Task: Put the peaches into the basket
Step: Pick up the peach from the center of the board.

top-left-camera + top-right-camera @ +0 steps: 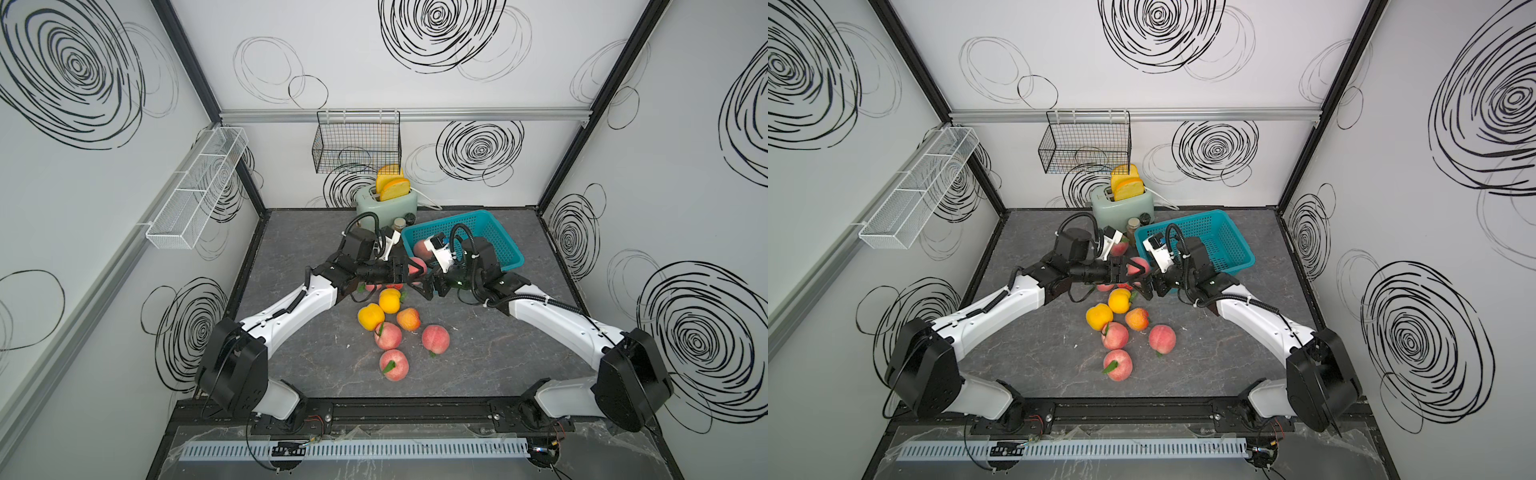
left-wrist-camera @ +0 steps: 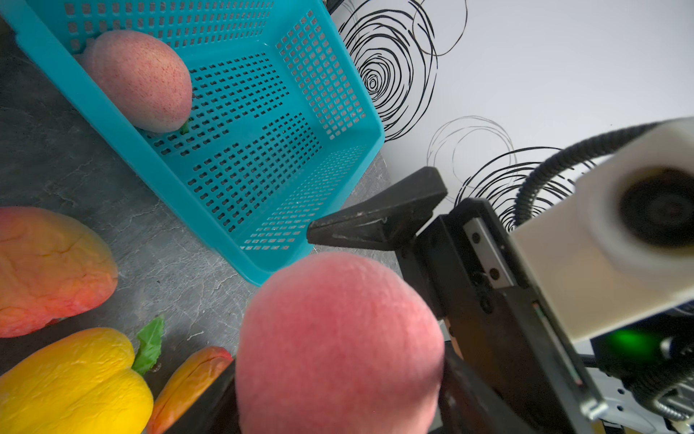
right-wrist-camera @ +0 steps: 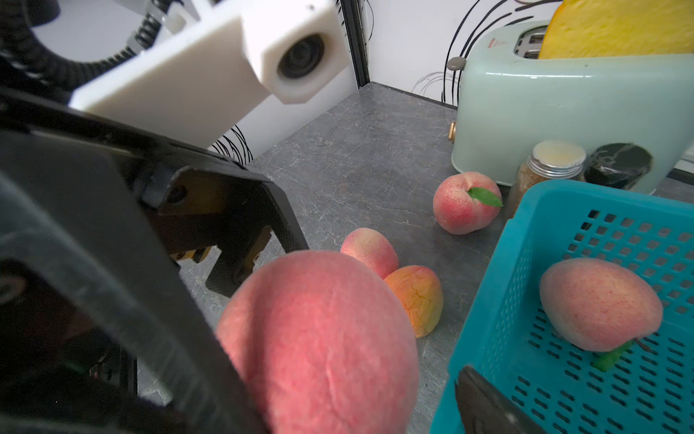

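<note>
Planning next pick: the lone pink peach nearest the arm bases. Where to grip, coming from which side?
Likely top-down on the nearest pink peach, jaws across its round middle, closing left-right: both flanks face bare table, while another pink peach sits close behind it. Keep off the green leaf.

Left arm (image 1: pixel 299 303): stretched from near left to the centre, wrist pointing right.
Left gripper (image 1: pixel 417 270): clamped on a pink peach (image 2: pixel 338 338).
Right arm (image 1: pixel 552 320): stretched from near right, wrist pointing left.
Right gripper (image 1: pixel 420 286): jaws wide, straddling that peach.
</note>
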